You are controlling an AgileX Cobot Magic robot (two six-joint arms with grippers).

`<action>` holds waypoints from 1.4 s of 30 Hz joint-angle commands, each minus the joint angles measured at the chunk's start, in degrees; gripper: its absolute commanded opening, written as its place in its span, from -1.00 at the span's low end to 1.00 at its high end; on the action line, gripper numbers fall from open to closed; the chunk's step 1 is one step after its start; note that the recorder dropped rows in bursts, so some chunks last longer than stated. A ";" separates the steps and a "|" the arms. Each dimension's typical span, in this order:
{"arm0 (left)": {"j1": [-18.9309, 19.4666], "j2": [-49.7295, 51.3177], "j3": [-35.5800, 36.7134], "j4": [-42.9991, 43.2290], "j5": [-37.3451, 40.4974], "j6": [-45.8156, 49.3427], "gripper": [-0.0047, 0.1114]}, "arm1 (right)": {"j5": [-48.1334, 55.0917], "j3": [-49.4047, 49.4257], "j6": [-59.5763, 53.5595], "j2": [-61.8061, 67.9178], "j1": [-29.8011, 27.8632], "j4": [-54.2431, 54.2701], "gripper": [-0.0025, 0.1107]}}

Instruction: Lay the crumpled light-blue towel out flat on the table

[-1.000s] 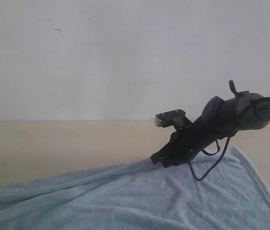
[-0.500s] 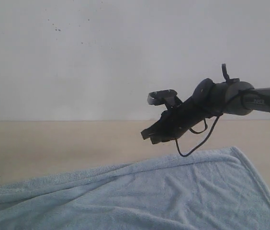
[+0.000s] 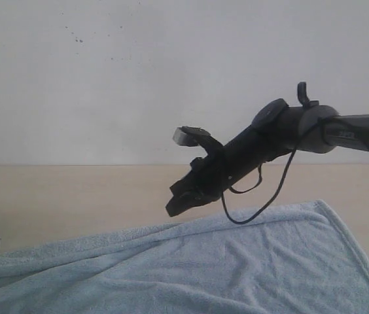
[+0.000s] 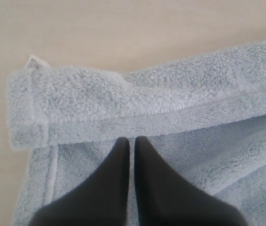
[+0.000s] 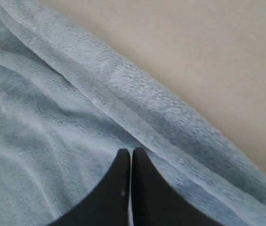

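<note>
Exterior view, right fingers (image 3: 175, 207) together above towel (image 3: 237, 261) on table (image 3: 73, 190), left wrist view, left fingers (image 4: 122, 157) together over folded edge.

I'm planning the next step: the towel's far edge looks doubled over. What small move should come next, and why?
Probably open the left claw and pinch the towel at its doubled-over edge: the fold lies right before the shut, empty claw.

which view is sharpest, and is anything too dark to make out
Left wrist view: sharpest, towel pile and label crisp. Right wrist view: towel softer, slightly blurred. Exterior view: right claw nearly a black silhouette against the bright wall.
</note>
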 commanded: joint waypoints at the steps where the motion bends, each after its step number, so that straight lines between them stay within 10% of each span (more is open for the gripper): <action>1: 0.05 -0.44 -0.10 -0.57 -0.68 0.18 -0.84 | -1.43 -0.17 -1.52 0.59 3.65 -0.25 -0.93; 42: 0.05 -0.44 -0.10 -1.38 -0.76 0.18 -0.84 | -5.90 -0.17 -0.34 4.98 6.11 -5.22 -0.93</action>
